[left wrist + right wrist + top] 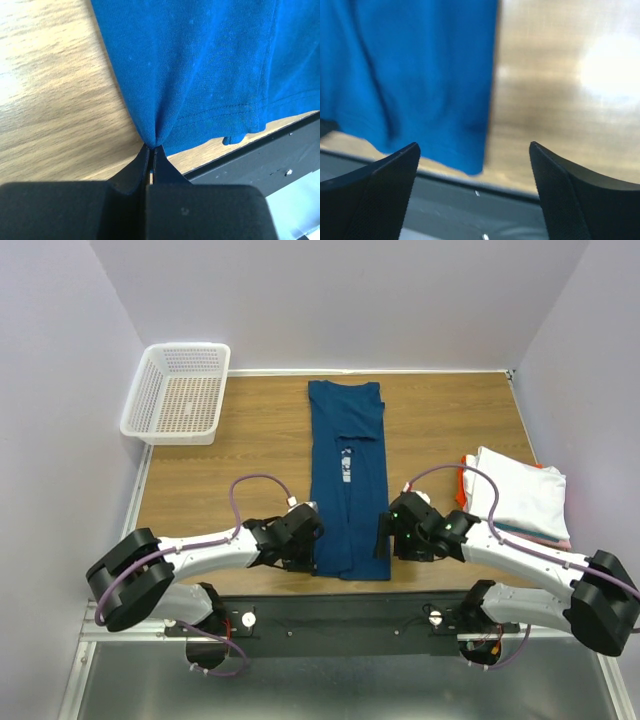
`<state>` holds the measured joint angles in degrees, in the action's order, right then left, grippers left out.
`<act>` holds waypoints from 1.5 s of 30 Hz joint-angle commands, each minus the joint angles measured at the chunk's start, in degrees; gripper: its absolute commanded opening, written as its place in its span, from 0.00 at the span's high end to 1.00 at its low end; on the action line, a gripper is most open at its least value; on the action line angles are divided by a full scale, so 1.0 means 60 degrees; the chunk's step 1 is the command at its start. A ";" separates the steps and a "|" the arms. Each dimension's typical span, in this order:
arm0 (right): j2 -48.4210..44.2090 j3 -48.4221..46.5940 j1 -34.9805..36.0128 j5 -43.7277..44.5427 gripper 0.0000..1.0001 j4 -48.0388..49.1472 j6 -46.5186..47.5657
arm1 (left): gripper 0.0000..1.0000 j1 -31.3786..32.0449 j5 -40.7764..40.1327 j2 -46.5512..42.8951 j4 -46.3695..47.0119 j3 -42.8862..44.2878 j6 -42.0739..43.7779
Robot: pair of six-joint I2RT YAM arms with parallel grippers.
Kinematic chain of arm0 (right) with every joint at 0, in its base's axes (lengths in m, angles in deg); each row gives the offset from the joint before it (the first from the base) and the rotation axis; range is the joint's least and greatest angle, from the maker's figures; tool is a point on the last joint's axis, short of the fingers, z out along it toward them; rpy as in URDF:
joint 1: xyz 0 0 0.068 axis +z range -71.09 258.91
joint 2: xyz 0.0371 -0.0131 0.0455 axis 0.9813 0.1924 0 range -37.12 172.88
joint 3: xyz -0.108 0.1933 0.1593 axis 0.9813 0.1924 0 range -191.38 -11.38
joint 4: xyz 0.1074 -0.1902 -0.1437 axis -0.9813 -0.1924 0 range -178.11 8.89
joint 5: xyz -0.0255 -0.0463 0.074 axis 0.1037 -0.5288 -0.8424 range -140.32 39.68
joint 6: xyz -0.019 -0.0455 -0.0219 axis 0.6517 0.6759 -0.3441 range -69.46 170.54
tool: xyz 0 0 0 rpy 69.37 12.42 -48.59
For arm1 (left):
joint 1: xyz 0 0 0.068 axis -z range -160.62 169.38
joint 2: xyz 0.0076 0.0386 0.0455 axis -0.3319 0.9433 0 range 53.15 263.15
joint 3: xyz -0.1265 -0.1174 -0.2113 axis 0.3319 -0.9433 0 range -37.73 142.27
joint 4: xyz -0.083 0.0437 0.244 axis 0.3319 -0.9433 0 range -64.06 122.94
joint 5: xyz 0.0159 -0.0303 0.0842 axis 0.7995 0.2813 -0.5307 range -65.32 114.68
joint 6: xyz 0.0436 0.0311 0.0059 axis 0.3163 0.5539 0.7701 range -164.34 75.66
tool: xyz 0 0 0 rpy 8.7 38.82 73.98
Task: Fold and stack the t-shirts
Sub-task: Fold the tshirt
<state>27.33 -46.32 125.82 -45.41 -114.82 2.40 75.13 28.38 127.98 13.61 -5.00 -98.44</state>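
Observation:
A dark teal-blue t-shirt lies folded into a long strip down the middle of the table, its white print showing as a small patch. My left gripper is shut on the strip's near left edge; in the left wrist view the fabric bunches into the closed fingertips. My right gripper stands open at the strip's near right corner, the cloth lying between and beyond its fingers. A stack of folded t-shirts, white on top with orange-red and pink edges, sits at the right.
A white mesh basket stands at the back left corner. The table's near edge and black rail run just on the near side of both grippers. Walls close in on the left, back and right.

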 commanded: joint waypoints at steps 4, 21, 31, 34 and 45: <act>0.0098 0.0418 0.1071 -0.0364 0.18 -0.0856 -0.1424 | 1.00 0.0084 0.0335 -0.0210 0.0321 -0.0460 -0.0196; 0.0980 0.0549 0.1629 -0.0099 0.99 -0.0679 -0.2025 | 1.00 0.0099 0.0378 -0.1016 0.0644 -0.1309 -0.0679; -0.0500 0.0975 0.1775 -0.1155 0.99 0.0315 -0.1777 | 1.00 0.0128 0.0613 -0.2685 0.0644 -0.1867 -0.0944; -0.0750 0.0551 0.1805 -0.0863 0.99 0.0302 -0.1455 | 1.00 0.0143 0.0496 -0.3080 0.0586 -0.1662 -0.0885; -0.0371 -0.1192 0.1776 0.1992 0.99 -0.0342 -0.0752 | 1.00 -0.0018 -0.0982 -0.2409 0.0468 0.0051 -0.0301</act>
<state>24.22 -48.99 136.23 -44.34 -115.28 -4.90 75.65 27.92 110.97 15.55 -9.22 -103.34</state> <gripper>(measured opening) 0.012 0.012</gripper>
